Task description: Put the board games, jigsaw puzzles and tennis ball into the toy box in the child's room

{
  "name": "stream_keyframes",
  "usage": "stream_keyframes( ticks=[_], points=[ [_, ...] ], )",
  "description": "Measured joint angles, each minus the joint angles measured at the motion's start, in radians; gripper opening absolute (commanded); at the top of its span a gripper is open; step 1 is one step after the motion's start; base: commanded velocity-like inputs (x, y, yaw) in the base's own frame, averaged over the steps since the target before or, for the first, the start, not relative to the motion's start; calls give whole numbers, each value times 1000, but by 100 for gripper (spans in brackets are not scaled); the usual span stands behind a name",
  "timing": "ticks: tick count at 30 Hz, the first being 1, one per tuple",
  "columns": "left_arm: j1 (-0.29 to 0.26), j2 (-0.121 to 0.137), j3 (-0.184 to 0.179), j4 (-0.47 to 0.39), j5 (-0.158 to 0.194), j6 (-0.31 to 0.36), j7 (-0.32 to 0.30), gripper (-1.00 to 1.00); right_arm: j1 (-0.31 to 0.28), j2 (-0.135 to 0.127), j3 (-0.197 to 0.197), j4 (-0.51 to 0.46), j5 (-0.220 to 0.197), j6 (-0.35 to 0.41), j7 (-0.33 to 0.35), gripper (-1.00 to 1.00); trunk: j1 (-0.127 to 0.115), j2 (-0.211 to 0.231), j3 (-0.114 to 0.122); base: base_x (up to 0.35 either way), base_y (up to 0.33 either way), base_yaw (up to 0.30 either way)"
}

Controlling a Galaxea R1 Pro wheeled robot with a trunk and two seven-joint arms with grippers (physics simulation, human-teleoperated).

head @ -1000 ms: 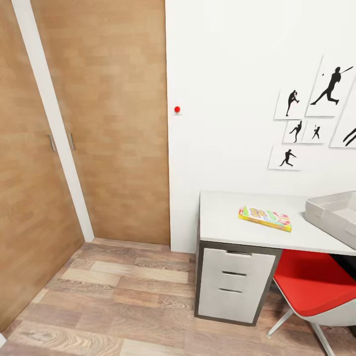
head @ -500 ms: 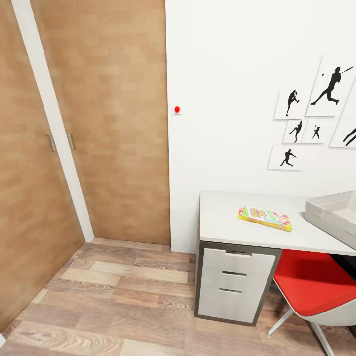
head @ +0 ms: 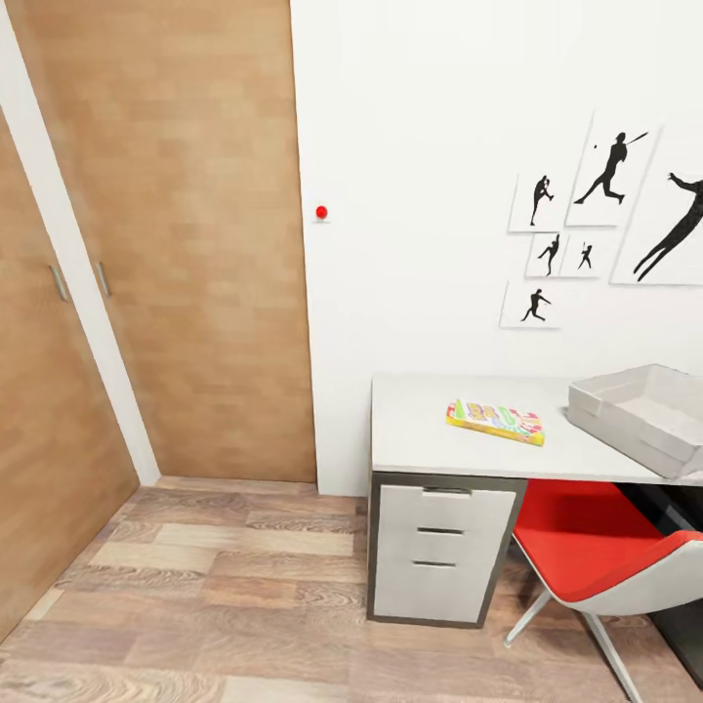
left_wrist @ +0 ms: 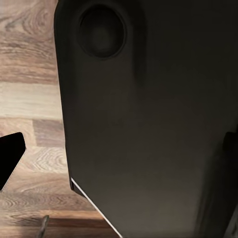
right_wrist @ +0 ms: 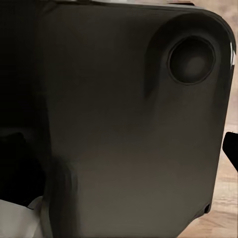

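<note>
- The head camera looks across wooden floor (head: 215, 576) at the left end of the table (head: 430, 439), pale top over a white three-drawer unit (head: 439, 552)
- One board game (head: 495, 421), the yellow-green-red one, lies flat on the table top, well in from the left edge, its long axis running left to right with a slight tilt toward the near-right
- The toy box (head: 640, 410) sits just to the right of it on the same top, open side up, a bare gap of table between the two; so the game's trip is a short slide rightward and over the rim
- A red chair (head: 596, 547) is tucked under the table right below the box, which I'd judge crowds the approach on that side
- Both wrist cameras face dark robot body panels (left_wrist: 148, 124), (right_wrist: 124, 124) with strips of floor at the edges; whether either gripper is released or clenched, I cannot tell
- With the arms tucked low, the game lies ahead and to the right of the robot, up at table height and far off
- My call: the right arm would be the nearer one for the game and the box once the base closes in, so the step in hand is driving and turning right toward the table, not grasping yet
</note>
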Motion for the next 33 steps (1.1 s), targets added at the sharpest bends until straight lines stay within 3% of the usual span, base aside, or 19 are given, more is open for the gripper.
stream_keyframes(
  ticks=[33],
  points=[
    [0,0,-1,0,0,0,0,100,0,2,-1,0,-2,-8,0,100,0,0,-21,0,0,-254]
  ],
)
